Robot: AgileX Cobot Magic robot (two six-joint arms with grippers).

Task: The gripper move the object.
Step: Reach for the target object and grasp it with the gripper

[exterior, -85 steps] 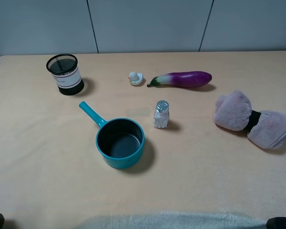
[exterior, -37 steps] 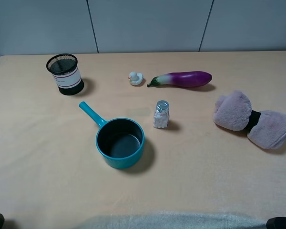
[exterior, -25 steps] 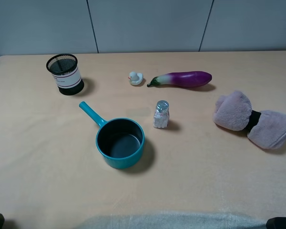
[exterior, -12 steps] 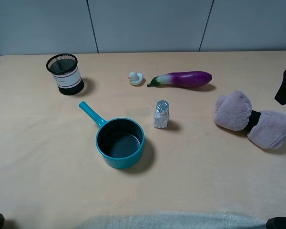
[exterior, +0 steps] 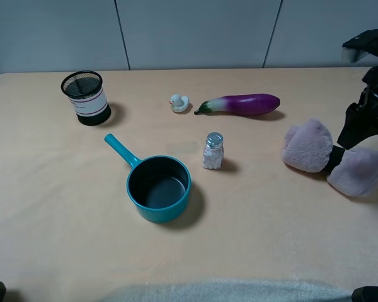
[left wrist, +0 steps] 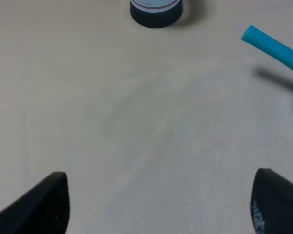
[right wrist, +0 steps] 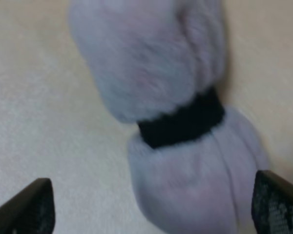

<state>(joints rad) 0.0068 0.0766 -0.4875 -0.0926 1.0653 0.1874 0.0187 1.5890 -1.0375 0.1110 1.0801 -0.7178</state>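
The mauve-pink plush towel [exterior: 310, 147] with a black band lies on the table at the right, in front of the purple eggplant [exterior: 242, 104]. My right gripper [exterior: 356, 131] hangs just above the towel's banded middle. In the right wrist view the towel [right wrist: 151, 63] and its black band [right wrist: 183, 121] fill the frame. The right gripper [right wrist: 156, 210] is open there, with one dark fingertip [right wrist: 33, 208] on each side of the towel, and holds nothing. My left gripper [left wrist: 161, 207] is open and empty over bare table.
A teal saucepan [exterior: 159, 187] stands at the middle front, with its handle [left wrist: 271, 44] in the left wrist view. A salt shaker [exterior: 213, 150], a small duck toy [exterior: 179, 102] and a black mesh cup [exterior: 85, 97] also stand on the tan table [exterior: 50, 207].
The right arm has come into view from the right edge and moved in over the towel. The towel and the other objects have not moved.
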